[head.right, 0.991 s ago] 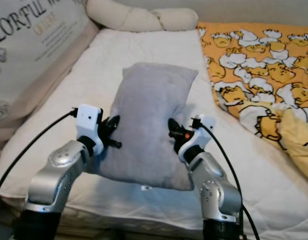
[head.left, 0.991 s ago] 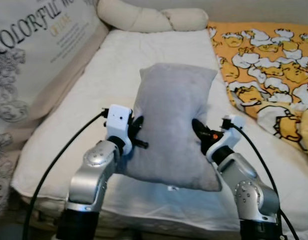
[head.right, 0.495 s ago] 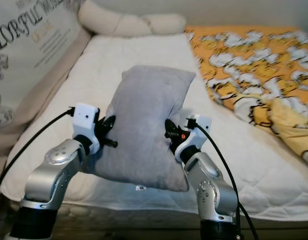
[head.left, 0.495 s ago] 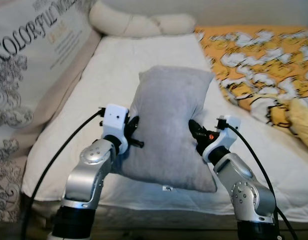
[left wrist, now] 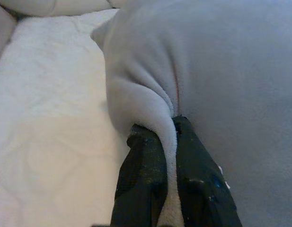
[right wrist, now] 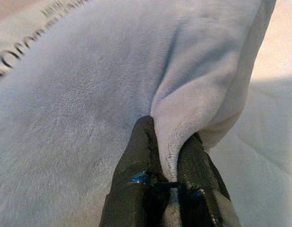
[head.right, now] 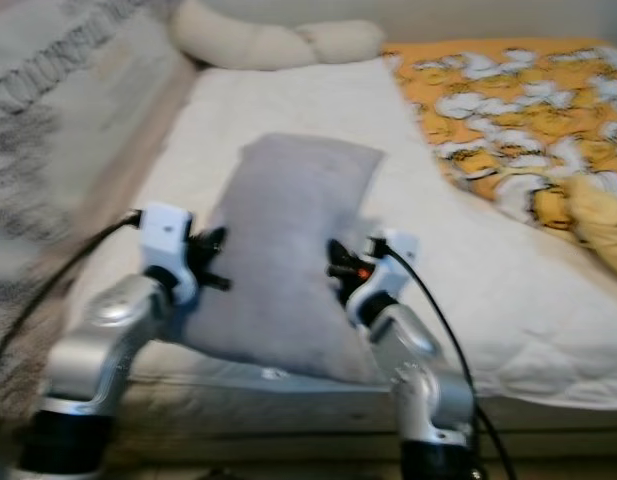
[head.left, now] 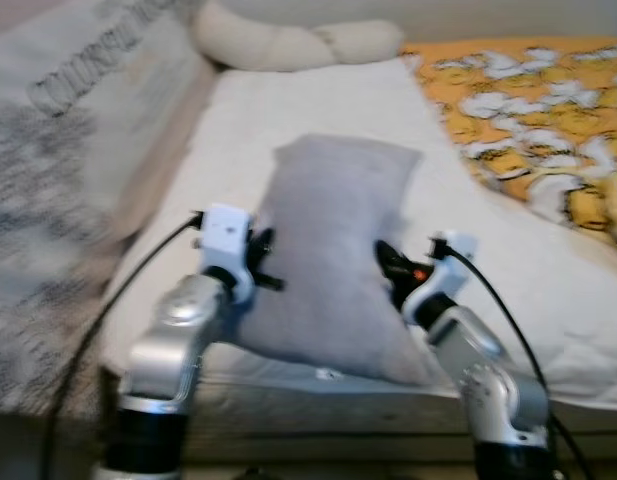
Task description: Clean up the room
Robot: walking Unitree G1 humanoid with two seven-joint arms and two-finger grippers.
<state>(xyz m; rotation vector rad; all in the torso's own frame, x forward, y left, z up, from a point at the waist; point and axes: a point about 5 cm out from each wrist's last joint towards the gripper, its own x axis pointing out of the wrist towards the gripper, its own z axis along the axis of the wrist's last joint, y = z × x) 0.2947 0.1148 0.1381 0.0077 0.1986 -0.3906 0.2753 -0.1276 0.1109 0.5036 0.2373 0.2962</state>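
A: What changed over the last second?

B: The whole head view shifted and went blurred, so the camera moved; the near edge of the bed [head.left: 548, 385] sat higher in frame than a second ago, with more of its front side in sight. The grey pillow [head.left: 333, 255] kept the same hold. Left pincer [left wrist: 167, 135] was clamped on a fold of its left edge, right pincer [right wrist: 170, 156] clamped on a fold of its right edge. Neither grip had slipped.

A: Where was the pillow?

B: Held up between the two arms, over the near part of the white mattress, its lower corner close to the bed's edge.

A: Meaning for the task?

B: Judged: the robot was backing off or repositioning with the pillow in carry, not yet placed.

A: Room to move?

B: Open mattress ahead, up to the cream bolster [head.left: 288, 40] at the head end. On the robot's left, a printed cushion [head.left: 78, 130] lined the side. On the right, the orange patterned blanket [head.right: 508, 90] lay well apart from the pillow. The middle lane looked free.
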